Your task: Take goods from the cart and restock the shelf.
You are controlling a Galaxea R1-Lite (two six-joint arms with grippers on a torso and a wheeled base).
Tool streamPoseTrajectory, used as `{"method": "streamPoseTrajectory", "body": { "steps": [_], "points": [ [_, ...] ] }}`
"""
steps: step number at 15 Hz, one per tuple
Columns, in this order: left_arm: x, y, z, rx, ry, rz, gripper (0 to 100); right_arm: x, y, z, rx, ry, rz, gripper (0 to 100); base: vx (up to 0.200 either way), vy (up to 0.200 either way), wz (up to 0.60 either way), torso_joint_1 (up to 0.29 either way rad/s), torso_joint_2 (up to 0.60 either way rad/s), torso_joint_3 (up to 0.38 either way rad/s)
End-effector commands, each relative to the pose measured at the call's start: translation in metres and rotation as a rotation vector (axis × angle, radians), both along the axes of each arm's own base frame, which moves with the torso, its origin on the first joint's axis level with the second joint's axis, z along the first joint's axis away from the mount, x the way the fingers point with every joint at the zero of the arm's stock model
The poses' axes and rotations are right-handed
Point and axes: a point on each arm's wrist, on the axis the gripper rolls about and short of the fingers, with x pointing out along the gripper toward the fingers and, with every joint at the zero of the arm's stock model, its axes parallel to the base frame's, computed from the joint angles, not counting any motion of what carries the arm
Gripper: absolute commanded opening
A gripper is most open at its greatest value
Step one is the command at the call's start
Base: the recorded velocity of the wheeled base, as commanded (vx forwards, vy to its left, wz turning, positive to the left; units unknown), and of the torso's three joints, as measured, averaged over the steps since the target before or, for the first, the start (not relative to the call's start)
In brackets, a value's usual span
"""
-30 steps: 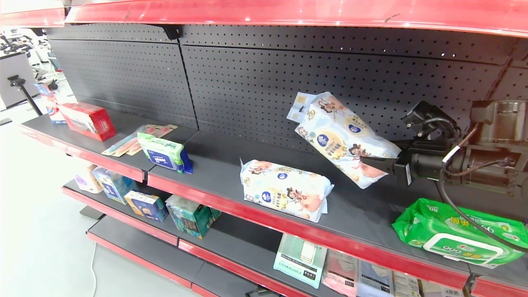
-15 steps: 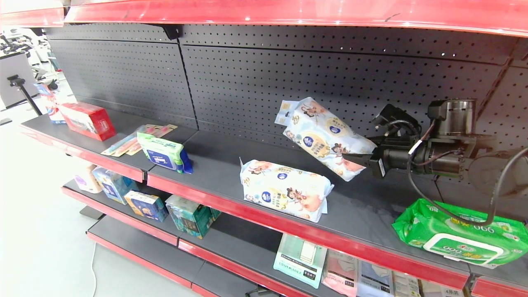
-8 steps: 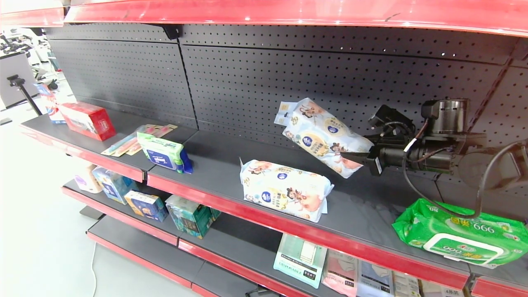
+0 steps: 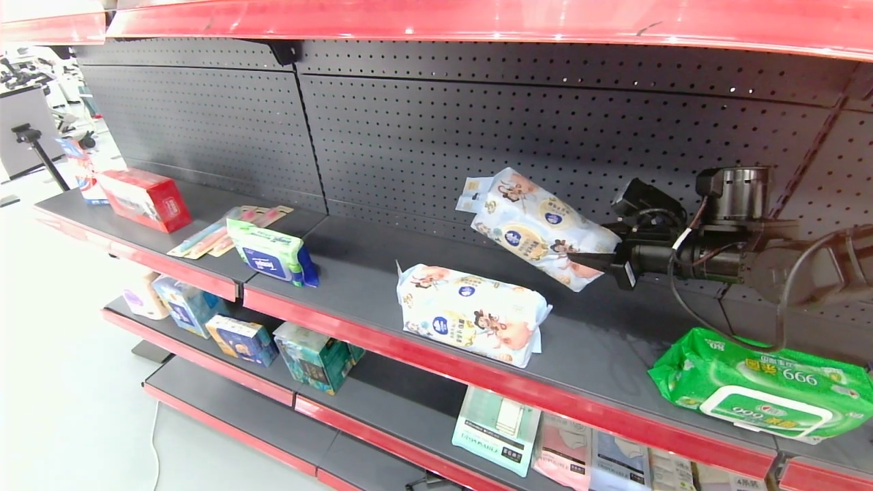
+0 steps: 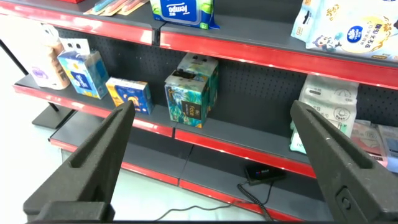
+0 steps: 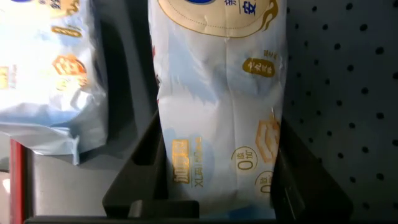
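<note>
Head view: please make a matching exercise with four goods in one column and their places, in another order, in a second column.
1. red cardboard box
2. green plastic wipes pack
3. tilted white printed soft pack
4. teal cardboard box

a. held in the right gripper
b. lower shelf
c. left end of the middle shelf
d. right end of the middle shelf

Pairs: 1-c, 2-d, 3-a, 4-b.

bright overhead light puts glare on the red shelf [image 4: 436, 24] and whitens the floor [image 4: 61, 382]; edges bow.
</note>
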Motion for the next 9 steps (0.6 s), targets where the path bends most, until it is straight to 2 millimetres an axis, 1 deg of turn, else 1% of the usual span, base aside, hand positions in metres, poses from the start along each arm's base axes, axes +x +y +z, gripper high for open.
{"method": "streamPoseTrajectory", "body": {
  "steps": [1,6,9],
  "points": [
    [0.000,0.000,0.000,0.000,0.001,0.002,100,0.003,-0.002,-0.003,-0.008,-0.001,0.002,0,0.000,0.000,0.00,0.000,0.00,0.000],
    [0.000,0.000,0.000,0.000,0.001,0.002,100,0.008,0.002,-0.012,-0.048,-0.008,0.024,0,0.000,0.000,0.00,0.000,0.00,0.000],
    [0.000,0.000,0.000,0.000,0.001,0.002,100,0.011,0.008,-0.014,-0.047,-0.008,0.043,0,0.000,0.000,0.00,0.000,0.00,0.000]
  ]
}}
